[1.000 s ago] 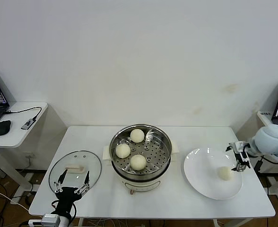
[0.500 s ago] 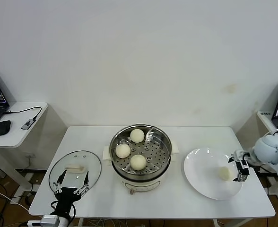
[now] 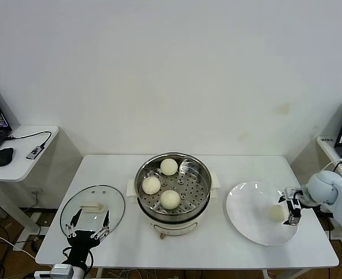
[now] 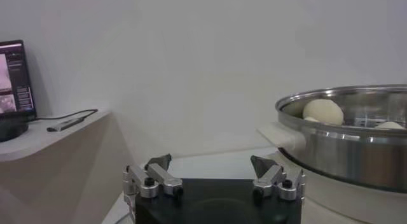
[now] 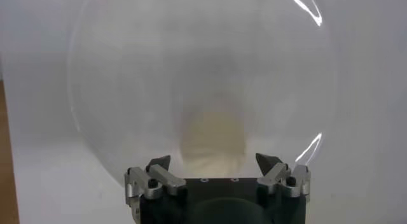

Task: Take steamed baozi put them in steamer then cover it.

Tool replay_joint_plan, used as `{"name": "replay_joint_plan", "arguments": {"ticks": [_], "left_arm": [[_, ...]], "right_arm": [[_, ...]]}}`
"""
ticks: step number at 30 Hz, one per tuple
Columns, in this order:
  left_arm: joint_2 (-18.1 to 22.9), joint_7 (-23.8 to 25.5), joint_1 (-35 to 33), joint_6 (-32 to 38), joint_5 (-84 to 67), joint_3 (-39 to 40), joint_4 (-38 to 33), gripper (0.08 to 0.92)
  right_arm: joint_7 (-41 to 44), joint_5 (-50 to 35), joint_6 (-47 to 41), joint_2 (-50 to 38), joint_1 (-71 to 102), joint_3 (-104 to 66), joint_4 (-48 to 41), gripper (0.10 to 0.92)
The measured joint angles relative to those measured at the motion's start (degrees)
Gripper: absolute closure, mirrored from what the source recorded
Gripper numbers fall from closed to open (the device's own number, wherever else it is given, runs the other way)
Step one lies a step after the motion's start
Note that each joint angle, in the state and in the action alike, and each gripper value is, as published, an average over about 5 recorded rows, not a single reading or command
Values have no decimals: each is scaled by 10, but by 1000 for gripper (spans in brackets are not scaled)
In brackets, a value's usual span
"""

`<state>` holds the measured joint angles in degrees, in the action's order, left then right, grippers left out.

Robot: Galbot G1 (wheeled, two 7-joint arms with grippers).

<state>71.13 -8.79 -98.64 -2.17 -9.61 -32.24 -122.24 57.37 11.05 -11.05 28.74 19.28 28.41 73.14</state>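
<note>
Last baozi (image 3: pixel 276 213): soft, light, easily dented; hold gently across its round sides.
Right end effector (image 3: pixel 291 210): released, straddling it.
Left end effector (image 3: pixel 88 228): released, idle beside cover (image 3: pixel 92 205).

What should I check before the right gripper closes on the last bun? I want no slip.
1. Right gripper open: ok.
2. Last bun on the plate, in front of the fingers: ok.
3. Bun fully between the fingers: cannot tell.
4. Free spot in the steamer beside its three buns: ok.
5. Lid off, flat on the table: ok.
6. Left gripper open, parked near the lid, clear of the steamer: ok.
</note>
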Motion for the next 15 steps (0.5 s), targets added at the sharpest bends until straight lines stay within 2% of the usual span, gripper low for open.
{"name": "replay_joint_plan", "arguments": {"ticks": [10, 15], "left_arm": [[1, 0, 0, 0, 1, 0, 2, 177], [2, 0, 1, 0, 0, 0, 1, 177]], "right_arm": [[-1, 11, -1, 11, 3, -6, -11, 317], [1, 12, -3, 11, 1, -7, -9, 405]]}}
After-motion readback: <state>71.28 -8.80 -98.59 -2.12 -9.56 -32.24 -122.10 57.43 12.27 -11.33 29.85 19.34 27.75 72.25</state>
